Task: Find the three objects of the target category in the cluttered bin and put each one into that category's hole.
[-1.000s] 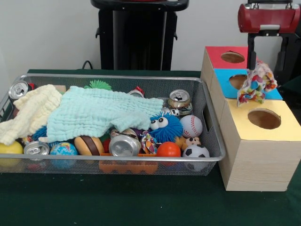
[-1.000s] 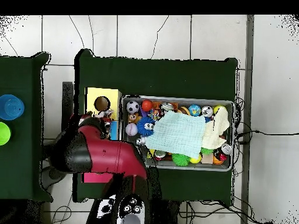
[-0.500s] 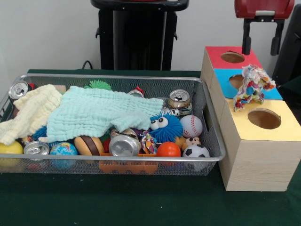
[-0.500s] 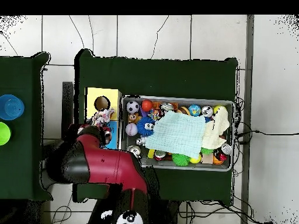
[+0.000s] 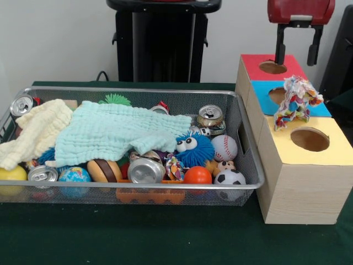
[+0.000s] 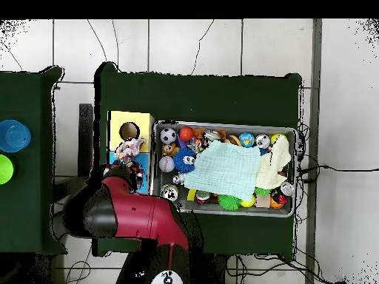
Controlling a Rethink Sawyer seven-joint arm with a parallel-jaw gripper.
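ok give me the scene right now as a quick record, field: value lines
pincer: black two-finger pincer, open and empty, above the blue-topped section
dropped item: multicoloured knotted rope toy, resting on the blue-topped section, not down a hole
sorting box: wooden three-hole box, tops red, blue, yellow
bin: wire mesh bin, beside the box
bin contents: pale blue cloth and cream cloth over balls, cans, toys

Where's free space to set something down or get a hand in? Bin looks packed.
Free: the green tabletop in front of the wire bin and the wooden box; the box's yellow top around its hole. Crowded: the bin, full of balls and cans under the blue cloth. The colourful rope toy lies beside the blue hole.
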